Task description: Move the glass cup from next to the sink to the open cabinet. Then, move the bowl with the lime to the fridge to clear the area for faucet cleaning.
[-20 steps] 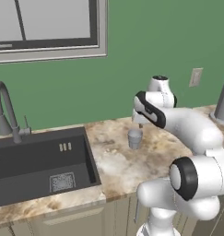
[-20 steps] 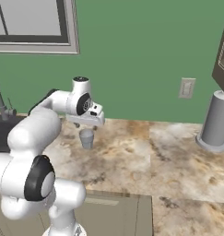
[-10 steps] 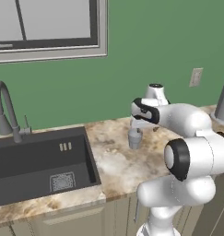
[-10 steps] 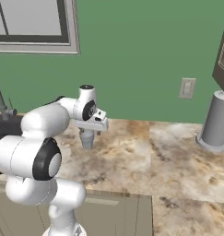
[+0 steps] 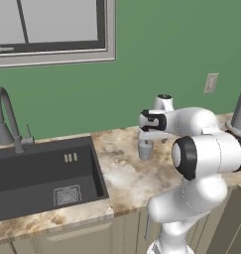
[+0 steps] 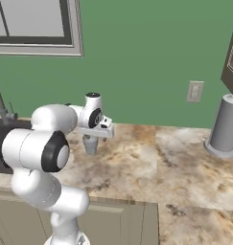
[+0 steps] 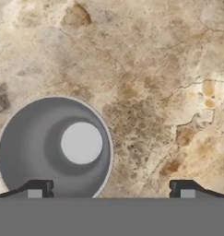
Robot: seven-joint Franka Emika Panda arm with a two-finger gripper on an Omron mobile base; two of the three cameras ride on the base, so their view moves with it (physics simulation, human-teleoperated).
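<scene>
Taking the sink [image 5: 42,173] as the landmark and reading left to right: the faucet [image 5: 7,116] rises at its back left rim, its spout arching over the dark basin, and the basin's right wall ends at a strip of marbled tabletop [image 5: 123,171] that runs on rightward under the green wall. The tabletop's front edge drops to beige cupboards just below the sink. Right of the sink, a short stretch of bare stone separates the basin rim from the glass cup [image 5: 146,149], which stands upright near the back of the tabletop. The gripper [image 5: 146,142] hangs directly above it, pointing down. In the hand view the cup [image 7: 54,148] is seen from above, its round mouth and pale base sitting toward one side of the gap: one of the fingers [image 7: 36,189] overlaps the cup's rim, while the other stands well apart over bare stone. The fingers are spread wide and grip nothing. Farther right of the sink, open stone continues to a grey cylinder [image 6: 224,127] by the wall, under a wall outlet [image 6: 194,91].
</scene>
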